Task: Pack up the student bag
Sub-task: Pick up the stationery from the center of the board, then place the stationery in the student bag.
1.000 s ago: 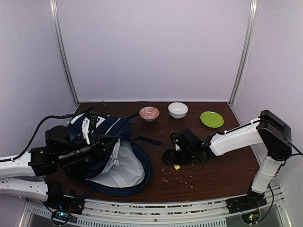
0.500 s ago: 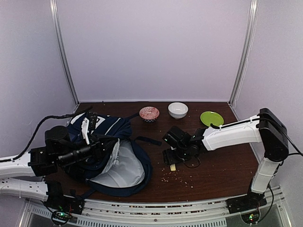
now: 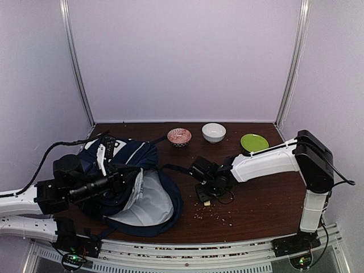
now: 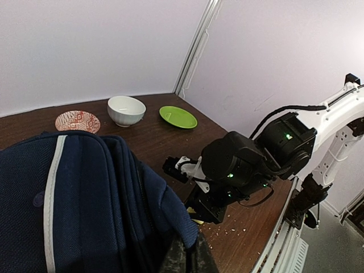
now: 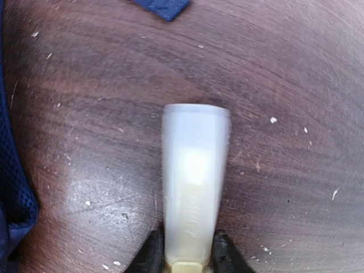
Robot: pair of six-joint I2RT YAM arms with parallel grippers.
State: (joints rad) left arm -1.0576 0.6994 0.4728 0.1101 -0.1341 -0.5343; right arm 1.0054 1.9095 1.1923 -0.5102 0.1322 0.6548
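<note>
Pinching the near end of a pale stick [image 5: 195, 182], the jaws of the right gripper [image 5: 186, 257] press against both of its sides, the rest of it jutting out over the dark wooden tabletop [image 3: 261, 193]. Crumbs [image 3: 219, 215] are scattered on the wood around it. From above, this gripper sits low near the middle of the tabletop, just right of the student bag [image 3: 129, 152], with the end of a navy strap [image 3: 176, 169] lying close by.

The left gripper [image 3: 135, 175] is clenched at the bag's upper rim. The fabric bunches there, so it looks to be holding the mouth up, with the grey lining [image 3: 147, 200] showing below.

The bag lies on its side on the left half of the tabletop, its mouth facing the near edge. It looks soft and floppy, light while unfilled, and likely to sag shut or slide on the smooth wood if let go. The trimmed rim by the zip seems the best hold, being firmer than the loose lining, which would only stretch. The stick looks small, stiff and smooth. Gripped at one end, it may pivot.

Along the far edge, well apart from the bag's mouth, stand a red patterned bowl [image 3: 180, 136], a white bowl [image 3: 214, 132] and a green plate [image 3: 254, 143].
</note>
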